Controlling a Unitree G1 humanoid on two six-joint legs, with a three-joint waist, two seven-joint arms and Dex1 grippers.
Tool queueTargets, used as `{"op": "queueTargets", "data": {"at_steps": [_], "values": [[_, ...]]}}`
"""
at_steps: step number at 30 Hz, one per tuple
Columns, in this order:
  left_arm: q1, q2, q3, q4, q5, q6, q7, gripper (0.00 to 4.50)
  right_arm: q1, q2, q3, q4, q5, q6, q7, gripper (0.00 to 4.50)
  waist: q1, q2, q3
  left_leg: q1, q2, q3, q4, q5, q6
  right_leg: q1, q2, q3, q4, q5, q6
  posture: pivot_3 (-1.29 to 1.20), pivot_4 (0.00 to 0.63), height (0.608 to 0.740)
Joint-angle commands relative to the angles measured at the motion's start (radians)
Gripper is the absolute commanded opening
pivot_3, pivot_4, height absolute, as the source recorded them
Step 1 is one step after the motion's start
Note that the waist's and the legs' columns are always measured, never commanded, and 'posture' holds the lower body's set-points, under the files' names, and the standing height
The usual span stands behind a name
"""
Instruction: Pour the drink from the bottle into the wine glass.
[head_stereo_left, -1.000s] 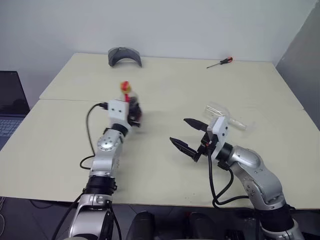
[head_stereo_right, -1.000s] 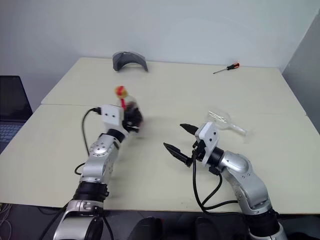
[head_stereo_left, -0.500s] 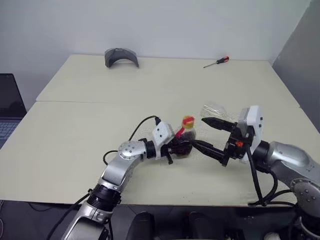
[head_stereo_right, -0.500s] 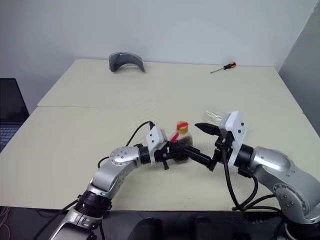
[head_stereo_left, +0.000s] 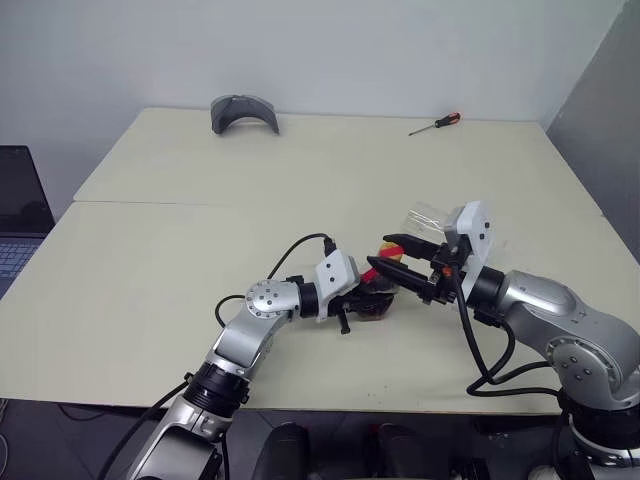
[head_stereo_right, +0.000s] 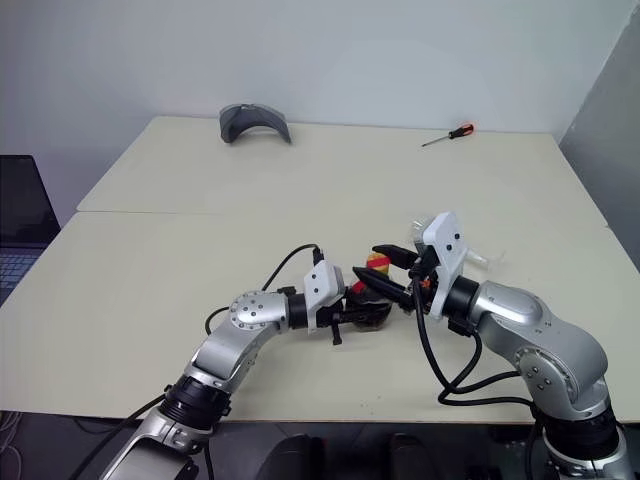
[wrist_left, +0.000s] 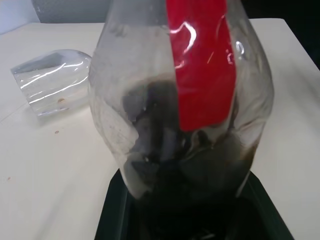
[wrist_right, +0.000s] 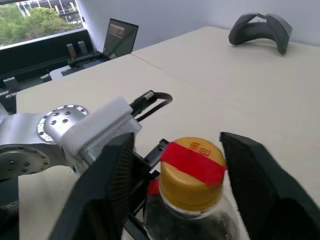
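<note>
My left gripper (head_stereo_left: 368, 298) is shut on the bulbous body of the bottle (wrist_left: 150, 100) and holds it roughly upright, close over the table near its front middle. Dark drink (wrist_left: 160, 165) sits low in the bottle, behind a red label strip. In the right wrist view the yellow cap (wrist_right: 192, 172) with its red band stands between the two fingers of my right gripper (head_stereo_left: 396, 262). That gripper is open: one finger (wrist_right: 112, 187) stands clear of the cap and the other is close to it. The wine glass (head_stereo_left: 426, 215) lies on its side just behind my right hand; its bowl (wrist_left: 50, 80) is empty.
A grey curved object (head_stereo_left: 243, 110) rests at the table's far left edge. A red-handled screwdriver (head_stereo_left: 437, 123) lies at the far right. A laptop (head_stereo_left: 18, 215) sits off the table's left side. A seam (head_stereo_left: 200, 203) runs across the tabletop.
My left arm swung the bottle from the left of the table to the front middle. My right gripper rose to the cap and its fingers narrowed around it.
</note>
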Motion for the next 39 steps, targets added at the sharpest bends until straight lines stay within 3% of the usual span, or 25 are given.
{"op": "queueTargets", "data": {"at_steps": [1,2,7,13,18,21,26,29,33,39], "values": [[-0.030,-0.010,0.008,-0.020,0.001,-0.036,-0.008,0.90,0.002,0.001,-0.006,-0.014,-0.022,-0.040,0.014,1.40,0.000,0.000,0.000,0.000,0.000,0.000,0.000,0.000,0.000,0.000,0.000,0.000,0.000,0.000,0.000,0.00,0.150,0.740],[-0.031,-0.012,0.009,-0.017,0.002,-0.039,-0.008,0.89,0.004,0.007,-0.010,-0.012,-0.019,-0.045,0.017,1.24,0.000,0.000,0.000,0.000,0.000,0.000,0.000,0.000,0.000,0.000,0.000,0.000,0.000,0.000,0.000,0.00,0.150,0.740],[-0.025,-0.010,0.010,-0.025,0.002,-0.039,-0.012,0.77,0.011,-0.010,-0.009,0.014,-0.027,-0.079,0.088,1.25,0.000,0.000,0.000,0.000,0.000,0.000,0.000,0.000,0.000,0.000,0.001,0.000,0.000,0.000,0.000,0.00,0.150,0.740],[0.004,0.008,0.004,-0.089,-0.015,-0.073,-0.064,0.76,-0.143,-0.198,0.124,0.336,-0.153,-0.227,0.532,1.25,-0.004,0.002,0.001,0.001,0.000,0.001,0.000,0.000,0.000,0.000,0.001,0.001,0.000,0.000,0.000,0.00,0.150,0.740],[0.000,-0.011,0.012,-0.065,0.011,-0.147,-0.027,0.75,-0.273,-0.218,0.157,0.472,-0.162,-0.225,0.653,1.25,-0.001,0.003,0.002,0.001,0.001,-0.001,0.000,0.000,0.001,0.000,0.002,0.000,0.000,0.000,-0.001,0.00,0.150,0.740],[-0.011,-0.033,0.033,-0.026,0.028,-0.166,0.027,0.75,-0.267,-0.202,0.125,0.428,-0.123,-0.188,0.624,1.25,0.003,0.003,0.003,-0.001,0.001,-0.001,0.000,0.000,0.000,0.000,0.002,0.000,0.000,0.002,-0.005,0.00,0.150,0.740],[-0.029,-0.069,0.062,0.031,0.056,-0.184,0.124,0.74,-0.117,-0.117,-0.053,0.152,-0.012,-0.103,0.346,2.98,0.010,0.003,0.003,-0.004,0.000,-0.001,0.001,0.000,0.000,-0.001,-0.001,-0.001,-0.001,0.003,-0.005,0.00,0.150,0.740],[-0.033,-0.087,0.076,0.059,0.056,-0.181,0.153,0.74,-0.003,-0.016,-0.109,-0.063,0.006,-0.057,0.103,3.98,0.007,0.003,0.003,-0.004,-0.001,-0.002,0.001,0.000,0.000,-0.001,-0.001,-0.001,0.000,0.002,-0.004,0.00,0.150,0.740],[-0.033,-0.098,0.071,0.080,0.058,-0.187,0.149,0.74,0.084,0.110,-0.046,-0.198,-0.130,-0.049,-0.149,3.99,0.000,0.004,0.003,-0.002,0.000,-0.001,0.000,0.000,0.000,-0.001,0.000,-0.001,0.001,0.000,0.000,0.00,0.150,0.740],[-0.051,-0.118,0.062,0.111,0.064,-0.199,0.140,0.74,0.094,0.192,0.074,-0.180,-0.271,-0.053,-0.285,3.99,-0.001,0.004,0.003,0.000,0.000,0.000,0.001,0.000,0.000,0.000,0.000,0.000,0.001,0.000,0.000,0.00,0.150,0.740]]}}
